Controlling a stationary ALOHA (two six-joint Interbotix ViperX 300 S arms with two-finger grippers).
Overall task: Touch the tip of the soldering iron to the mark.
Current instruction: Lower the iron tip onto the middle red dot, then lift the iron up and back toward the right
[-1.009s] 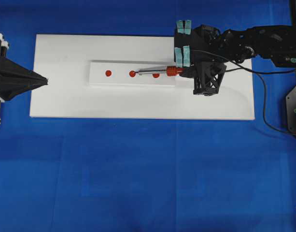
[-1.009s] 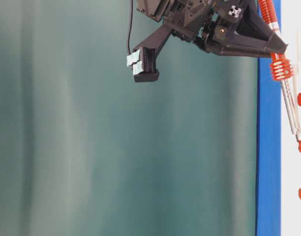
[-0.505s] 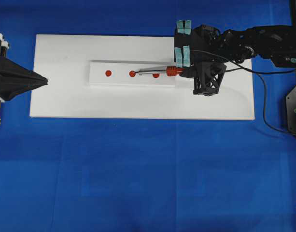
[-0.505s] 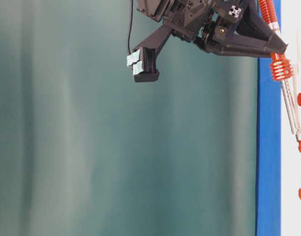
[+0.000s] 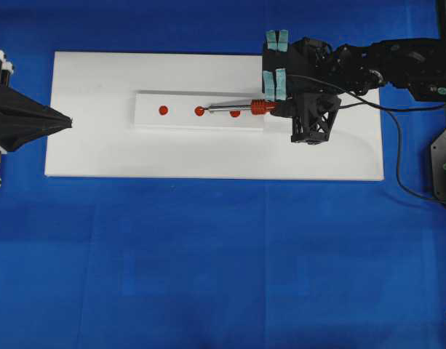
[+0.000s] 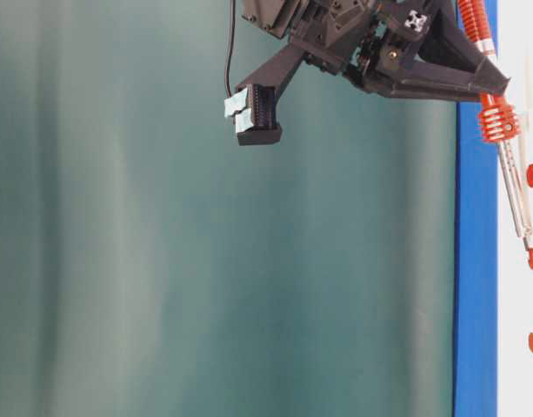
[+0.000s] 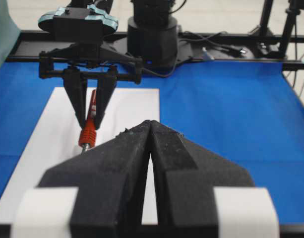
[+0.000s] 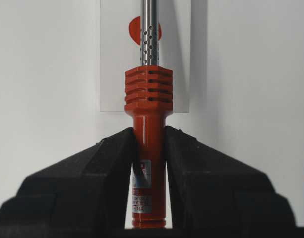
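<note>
The right claw (image 8: 149,148) pinches the smooth orange-red handle of the soldering iron (image 5: 248,108) just behind its ribbed collar, black foam-like pads pressed to either side. The iron lies nearly level over a narrow white strip (image 5: 150,118) resting on a flat white board (image 5: 99,156), itself laid on the blue cloth-covered tabletop (image 5: 208,262). Three round red marks sit in a row on the strip; the perforated silver shaft crosses above the nearest mark (image 5: 236,113), and the tip (image 5: 208,110) sits at the edge of the middle mark (image 5: 199,110), though actual contact cannot be confirmed. The far mark (image 5: 163,110) lies well apart. A thin black cord (image 5: 393,145) trails from the right claw. The left claw (image 7: 150,130), pressed together, hovers at the board's opposite end.
</note>
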